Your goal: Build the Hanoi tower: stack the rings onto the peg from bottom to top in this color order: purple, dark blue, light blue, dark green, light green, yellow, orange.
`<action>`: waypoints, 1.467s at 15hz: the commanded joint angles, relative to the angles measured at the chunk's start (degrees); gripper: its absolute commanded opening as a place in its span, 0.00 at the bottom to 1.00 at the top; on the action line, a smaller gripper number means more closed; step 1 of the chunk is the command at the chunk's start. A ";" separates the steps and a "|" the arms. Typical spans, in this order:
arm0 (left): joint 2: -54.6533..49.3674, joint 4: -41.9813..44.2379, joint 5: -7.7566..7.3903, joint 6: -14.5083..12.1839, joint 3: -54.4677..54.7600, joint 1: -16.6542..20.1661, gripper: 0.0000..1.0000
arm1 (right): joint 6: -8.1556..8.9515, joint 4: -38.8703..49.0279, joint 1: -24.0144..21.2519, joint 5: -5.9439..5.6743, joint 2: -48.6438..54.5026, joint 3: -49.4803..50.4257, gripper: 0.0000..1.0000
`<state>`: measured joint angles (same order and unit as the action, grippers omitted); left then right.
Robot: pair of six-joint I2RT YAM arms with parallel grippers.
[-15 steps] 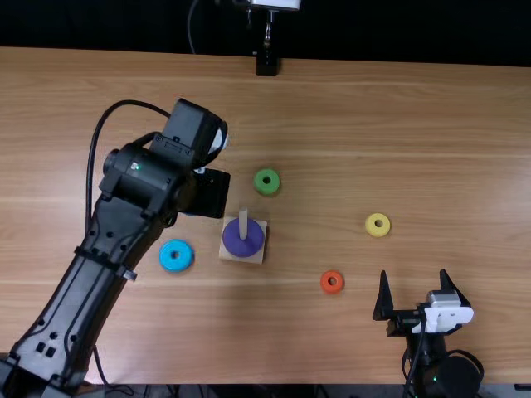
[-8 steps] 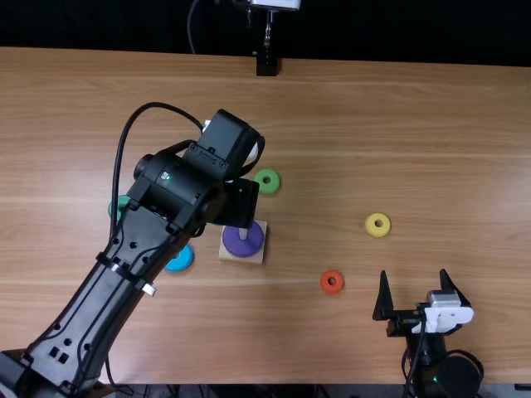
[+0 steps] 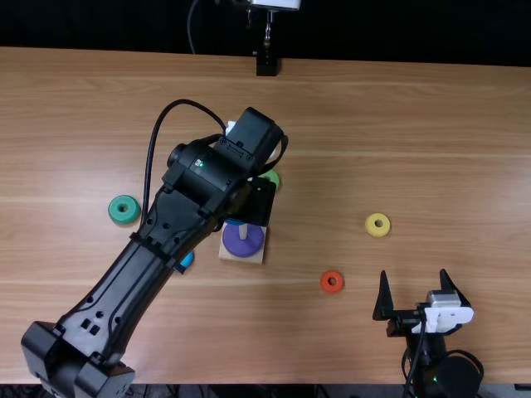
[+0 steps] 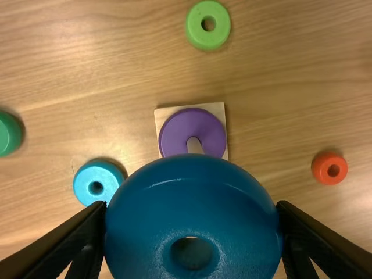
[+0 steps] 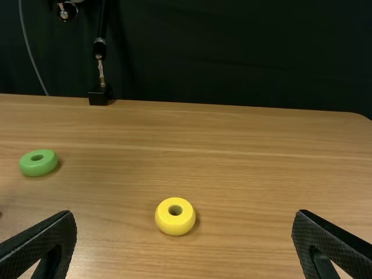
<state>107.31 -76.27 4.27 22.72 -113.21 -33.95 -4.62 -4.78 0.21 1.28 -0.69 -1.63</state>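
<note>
Gripping the dark blue ring [image 4: 192, 197] with the left gripper [image 4: 192, 232], you are holding its fingers just a ring's width apart. Its hole is not yet lining up with the peg [image 4: 195, 146], so lowering here could be landing the rim on the tip, tilting the ring or pushing the base [image 4: 160, 118] askew. The purple ring [image 4: 174, 131] is sitting around the peg, likely shifting too if the base is skidding. Light blue [image 4: 84, 177] is lying beside the base, and a low left finger could be knocking it. Light green [image 4: 196, 29], dark green [image 4: 6, 136], orange [image 4: 321, 168] and yellow [image 5: 174, 224] are waiting farther out. Your right gripper [image 3: 413, 272] is resting wide, holding nothing.
</note>
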 commanded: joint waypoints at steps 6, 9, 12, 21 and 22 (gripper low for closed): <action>2.73 0.12 0.26 0.38 -3.07 -1.38 0.00 | -0.12 -0.24 -0.73 -0.01 0.69 0.75 1.00; 3.87 0.12 0.26 0.38 -2.98 -1.38 0.00 | -0.12 -0.24 -0.73 -0.01 0.69 0.75 1.00; 4.67 0.12 0.26 0.38 -2.63 -1.38 0.00 | -0.12 -0.24 -0.73 -0.01 0.69 0.75 1.00; 4.14 1.49 -0.27 0.38 -1.67 -1.03 1.00 | -0.12 -0.24 -0.73 -0.01 0.69 0.75 1.00; 3.96 3.18 -0.27 0.38 -1.67 -0.94 1.00 | -0.12 -0.24 -0.73 -0.01 0.69 0.75 1.00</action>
<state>111.59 -72.62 4.08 22.74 -114.06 -34.54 -4.64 -4.78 0.21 1.28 -0.69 -1.63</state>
